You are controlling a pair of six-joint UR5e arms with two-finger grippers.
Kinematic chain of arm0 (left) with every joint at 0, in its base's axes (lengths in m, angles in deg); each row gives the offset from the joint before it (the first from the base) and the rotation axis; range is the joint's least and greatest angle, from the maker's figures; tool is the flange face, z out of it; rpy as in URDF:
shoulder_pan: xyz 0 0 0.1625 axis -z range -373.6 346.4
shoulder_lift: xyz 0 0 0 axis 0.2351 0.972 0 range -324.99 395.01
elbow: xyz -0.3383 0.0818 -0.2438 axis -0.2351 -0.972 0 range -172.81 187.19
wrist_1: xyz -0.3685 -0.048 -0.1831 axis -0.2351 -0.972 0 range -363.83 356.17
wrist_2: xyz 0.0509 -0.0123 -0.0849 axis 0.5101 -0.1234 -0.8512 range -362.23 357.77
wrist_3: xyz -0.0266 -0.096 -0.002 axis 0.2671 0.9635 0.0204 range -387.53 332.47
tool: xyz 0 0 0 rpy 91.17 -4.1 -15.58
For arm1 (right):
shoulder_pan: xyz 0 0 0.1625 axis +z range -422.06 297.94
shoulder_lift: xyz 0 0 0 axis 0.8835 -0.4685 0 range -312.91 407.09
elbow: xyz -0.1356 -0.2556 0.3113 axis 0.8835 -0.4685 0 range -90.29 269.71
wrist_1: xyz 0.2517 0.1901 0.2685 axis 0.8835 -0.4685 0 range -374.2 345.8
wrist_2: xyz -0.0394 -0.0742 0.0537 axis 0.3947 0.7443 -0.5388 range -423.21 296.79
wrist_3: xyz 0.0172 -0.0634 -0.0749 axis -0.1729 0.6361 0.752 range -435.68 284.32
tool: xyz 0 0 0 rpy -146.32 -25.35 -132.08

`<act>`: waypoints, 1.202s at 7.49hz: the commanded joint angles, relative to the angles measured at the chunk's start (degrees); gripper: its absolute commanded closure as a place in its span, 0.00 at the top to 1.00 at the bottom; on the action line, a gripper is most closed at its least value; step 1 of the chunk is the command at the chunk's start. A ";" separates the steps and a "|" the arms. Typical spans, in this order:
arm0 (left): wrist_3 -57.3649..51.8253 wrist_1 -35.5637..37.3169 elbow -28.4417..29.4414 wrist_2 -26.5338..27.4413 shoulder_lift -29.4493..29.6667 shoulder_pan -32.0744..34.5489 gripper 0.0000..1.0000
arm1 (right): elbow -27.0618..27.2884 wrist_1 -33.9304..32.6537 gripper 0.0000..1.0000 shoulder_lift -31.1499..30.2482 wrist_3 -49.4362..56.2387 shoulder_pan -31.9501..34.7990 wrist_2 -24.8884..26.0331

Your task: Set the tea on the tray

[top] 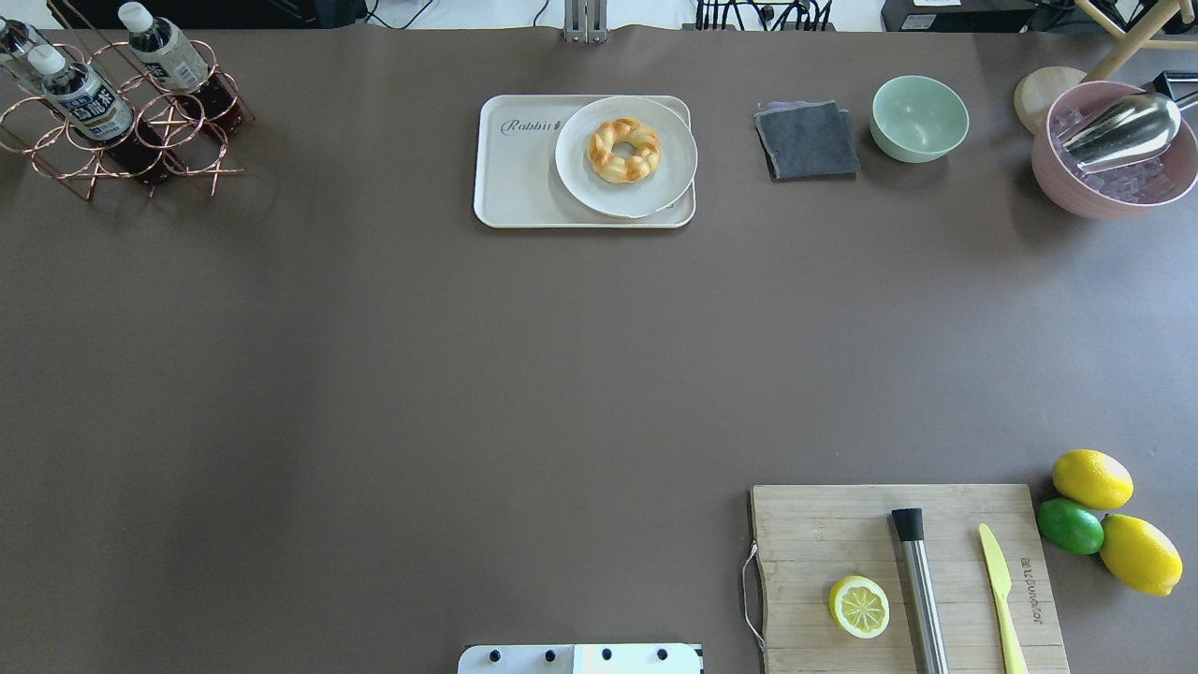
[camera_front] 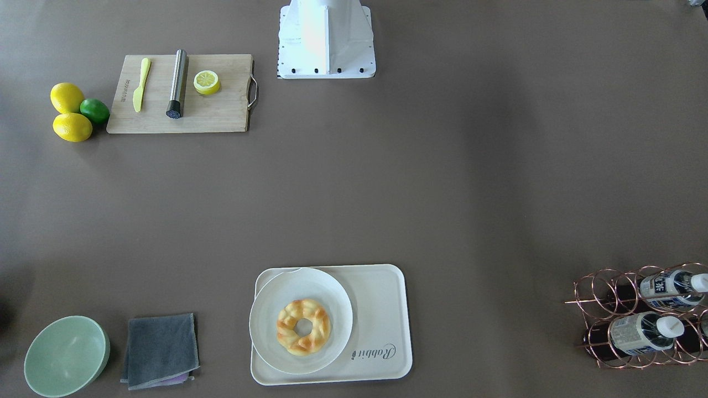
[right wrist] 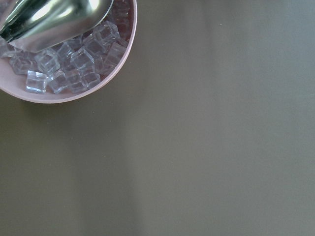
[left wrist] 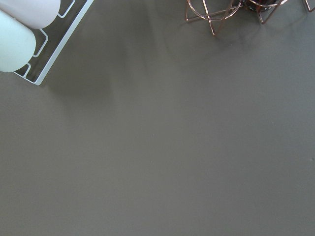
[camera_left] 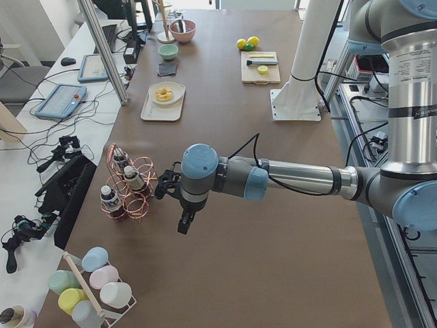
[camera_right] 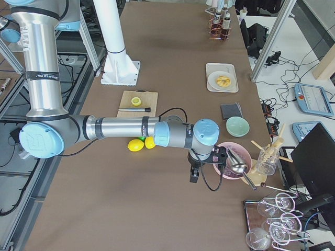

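Several tea bottles lie in a copper wire rack [top: 140, 150]; one tea bottle [top: 84, 101] [camera_front: 641, 333] [camera_left: 131, 179] has a white cap and a white label. The cream tray [top: 519, 183] [camera_front: 384, 293] [camera_left: 151, 113] holds a white plate [top: 655, 187] with a ring-shaped pastry [top: 623, 149] on its right half. My left gripper [camera_left: 184, 224] hangs over the bare table just beside the rack; it shows only in the left side view, so I cannot tell whether it is open or shut. My right gripper [camera_right: 193, 177] hovers near the pink bowl [camera_right: 230, 162], state likewise unclear.
A wooden cutting board [top: 805, 524] carries a lemon half [top: 858, 606], a steel rod [top: 922, 590] and a yellow knife [top: 1000, 590]. Lemons and a lime [top: 1070, 525] sit beside it. A grey cloth [top: 807, 140], green bowl [top: 919, 117] and ice bowl with scoop [top: 1114, 150] line the far edge.
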 commanded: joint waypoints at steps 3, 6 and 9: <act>2.27 -16.63 0.17 -0.54 1.88 -0.21 0.98 | -0.03 -0.09 1.00 0.32 -0.09 0.00 0.00; 3.41 -22.22 2.46 -2.90 3.09 -3.10 0.98 | -0.12 -0.09 1.00 0.23 -0.09 0.00 0.00; 34.00 -32.21 4.47 -2.39 6.43 -10.02 0.98 | -0.21 -0.09 1.00 0.41 -0.09 0.09 0.00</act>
